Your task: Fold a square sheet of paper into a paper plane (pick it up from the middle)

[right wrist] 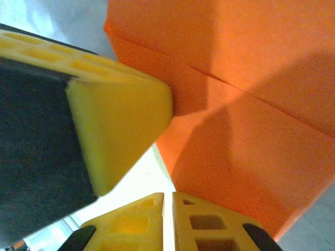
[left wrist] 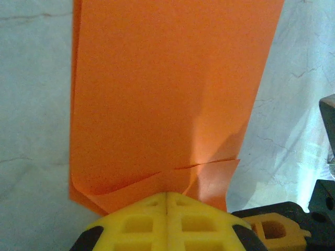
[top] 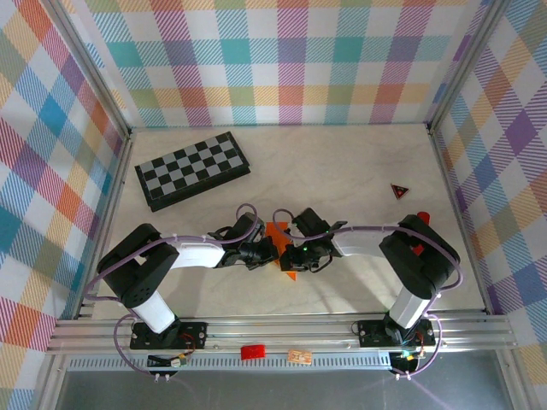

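Paper [left wrist: 172, 94] pinched in the left arm's jaws.

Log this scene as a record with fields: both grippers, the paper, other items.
left gripper: shut, tips at the paper's edge
right gripper: slightly open, tips at the paper's edge
paper: orange, folded, creases visible, lying between both grippers
other items: checkerboard back left; triangle, dark red, at right
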Controlling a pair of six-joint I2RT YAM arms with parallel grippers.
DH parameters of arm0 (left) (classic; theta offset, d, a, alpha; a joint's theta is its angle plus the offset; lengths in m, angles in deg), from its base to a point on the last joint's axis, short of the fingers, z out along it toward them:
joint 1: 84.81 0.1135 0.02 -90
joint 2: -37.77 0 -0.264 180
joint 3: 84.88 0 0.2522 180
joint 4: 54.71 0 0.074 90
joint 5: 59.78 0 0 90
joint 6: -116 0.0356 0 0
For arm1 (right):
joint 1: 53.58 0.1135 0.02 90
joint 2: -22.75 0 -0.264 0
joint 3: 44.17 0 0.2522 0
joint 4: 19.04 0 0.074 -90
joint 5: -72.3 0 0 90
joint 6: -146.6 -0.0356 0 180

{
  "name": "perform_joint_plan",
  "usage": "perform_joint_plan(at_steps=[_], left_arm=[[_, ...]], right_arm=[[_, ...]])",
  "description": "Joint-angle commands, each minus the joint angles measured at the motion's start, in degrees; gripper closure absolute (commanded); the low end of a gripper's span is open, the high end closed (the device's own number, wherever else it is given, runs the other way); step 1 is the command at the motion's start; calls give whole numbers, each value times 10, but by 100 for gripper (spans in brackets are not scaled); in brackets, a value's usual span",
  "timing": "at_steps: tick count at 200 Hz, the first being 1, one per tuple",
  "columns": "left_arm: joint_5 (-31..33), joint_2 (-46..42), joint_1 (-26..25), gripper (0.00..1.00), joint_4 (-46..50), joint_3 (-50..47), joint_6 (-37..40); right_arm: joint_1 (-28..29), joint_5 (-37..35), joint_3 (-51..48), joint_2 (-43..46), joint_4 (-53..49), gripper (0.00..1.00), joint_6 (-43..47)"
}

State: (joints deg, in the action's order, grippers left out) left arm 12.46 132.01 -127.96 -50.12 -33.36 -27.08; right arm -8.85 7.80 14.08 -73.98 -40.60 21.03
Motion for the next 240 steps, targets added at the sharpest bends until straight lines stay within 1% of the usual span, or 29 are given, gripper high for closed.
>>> perform_joint_plan(at_steps=[1,34,62,86,123,145,173,193,214,240], left_arm=[[39,28,-5,94,58,-7,8],[39,29,-5,94,62,-8,10],[41,28,-5,95,61,-11,10],[40,27,-5,95,61,-11,10],[44,21,-5,95,63,-13,10],[45,20,-5,95,63,-14,10],[45,19,-5,95,63,-12,10],[46,20,-5,95,64,-12,10],[45,20,-5,95,66,-11,11],[49,20,-5,95,66,-14,13]], right_arm=[[5,-13,-40,27,-12,85,9],[4,3,-111,66,4,83,6],[4,-1,-141,91,5,83,0],[5,8,-143,126,1,83,-4],[4,0,-120,177,-5,84,-5],[4,6,-85,157,6,88,-1],[4,12,-38,90,22,91,-5],[5,3,-28,50,28,93,-9],[5,5,-46,40,24,94,-6],[5,-11,-112,71,22,94,-11]])
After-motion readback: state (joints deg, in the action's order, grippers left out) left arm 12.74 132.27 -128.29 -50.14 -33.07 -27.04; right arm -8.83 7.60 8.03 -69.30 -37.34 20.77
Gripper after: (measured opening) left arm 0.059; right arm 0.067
